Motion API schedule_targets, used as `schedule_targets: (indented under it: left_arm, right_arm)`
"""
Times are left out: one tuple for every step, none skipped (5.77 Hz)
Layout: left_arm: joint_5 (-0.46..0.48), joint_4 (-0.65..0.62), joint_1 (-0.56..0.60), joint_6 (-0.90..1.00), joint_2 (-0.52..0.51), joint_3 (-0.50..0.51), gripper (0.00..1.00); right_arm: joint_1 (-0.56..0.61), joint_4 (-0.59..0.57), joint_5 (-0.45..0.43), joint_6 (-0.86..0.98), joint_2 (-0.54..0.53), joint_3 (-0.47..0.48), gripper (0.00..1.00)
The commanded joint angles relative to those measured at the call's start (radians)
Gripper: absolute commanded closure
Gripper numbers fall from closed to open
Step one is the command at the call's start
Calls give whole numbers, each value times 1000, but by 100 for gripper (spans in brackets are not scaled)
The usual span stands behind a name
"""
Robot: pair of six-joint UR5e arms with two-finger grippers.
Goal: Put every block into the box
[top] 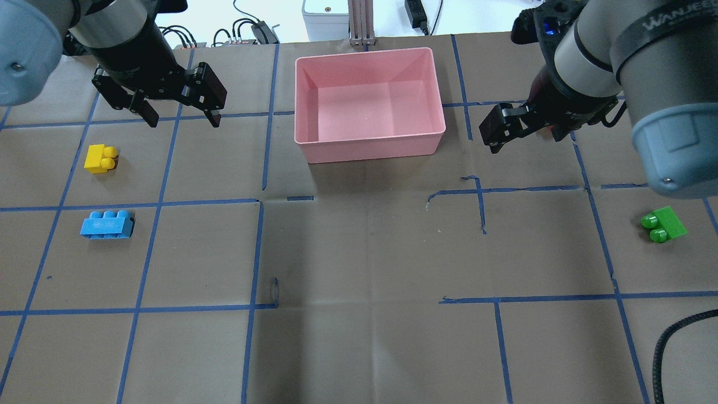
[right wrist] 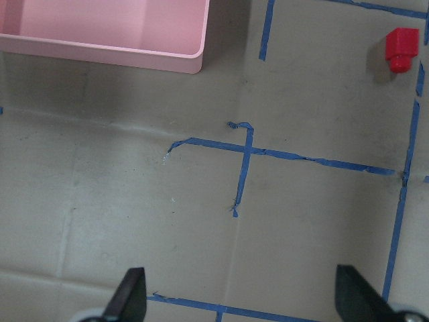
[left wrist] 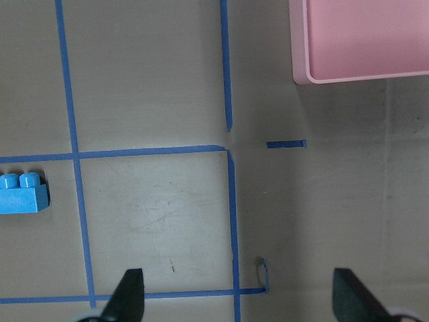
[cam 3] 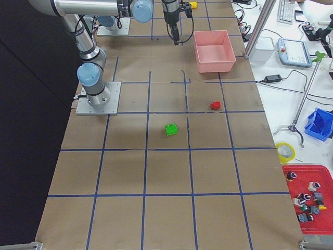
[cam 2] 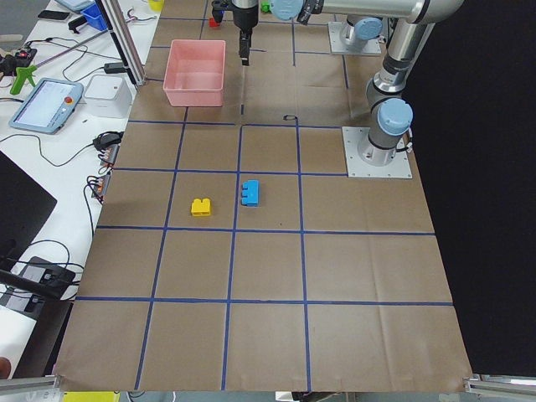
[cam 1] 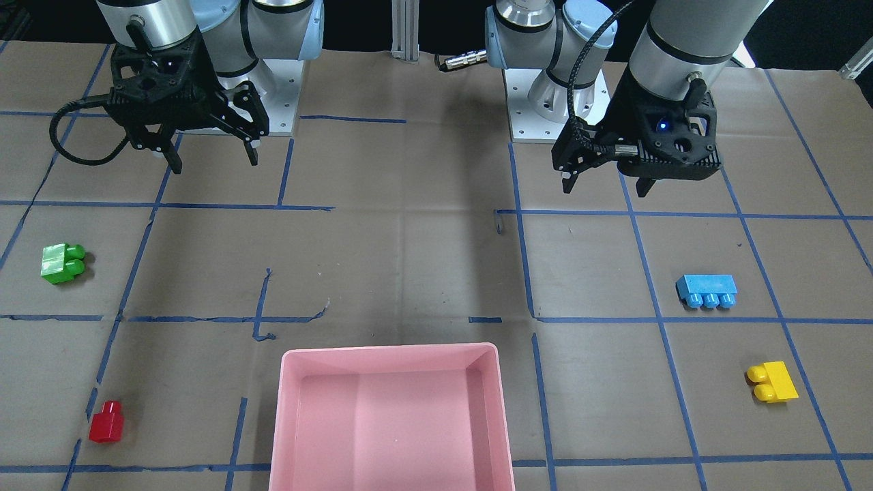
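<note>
The pink box (top: 370,147) stands empty at the table's far middle. A yellow block (top: 101,158) and a blue block (top: 106,224) lie on the left side. A green block (top: 663,224) lies on the right. A red block (cam 1: 107,421) lies right of the box; my right arm hides it in the overhead view. My left gripper (top: 184,120) hangs open and empty above the table, left of the box and nearer me than the yellow block. My right gripper (top: 524,137) hangs open and empty right of the box. The right wrist view shows the red block (right wrist: 401,48).
Blue tape lines grid the brown table cover. The two arm bases (cam 1: 549,116) stand at the robot's edge. An aluminium post (top: 359,22) and cables sit just beyond the box. Loose gear lies on the benches beside the table ends.
</note>
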State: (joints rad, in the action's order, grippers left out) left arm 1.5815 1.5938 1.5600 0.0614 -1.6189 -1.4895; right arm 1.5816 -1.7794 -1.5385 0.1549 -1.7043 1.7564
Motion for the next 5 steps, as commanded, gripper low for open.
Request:
schedule_targets:
  left_arm:
    - [0, 0, 0, 0, 8, 0, 1]
    - [0, 2, 0, 0, 13, -8, 1]
    - [0, 2, -2, 0, 17, -11, 1]
    - [0, 5, -2, 0, 20, -9, 1]
    - [-2, 5, -2, 0, 22, -12, 1]
  right_arm:
    - [0, 0, 0, 0, 0, 2, 0]
    - [0, 0, 1, 2, 0, 2, 0]
    - [0, 0, 1, 2, 0, 2, 0]
    - [0, 0, 1, 2, 0, 2, 0]
    - [0, 0, -2, 3, -2, 2, 0]
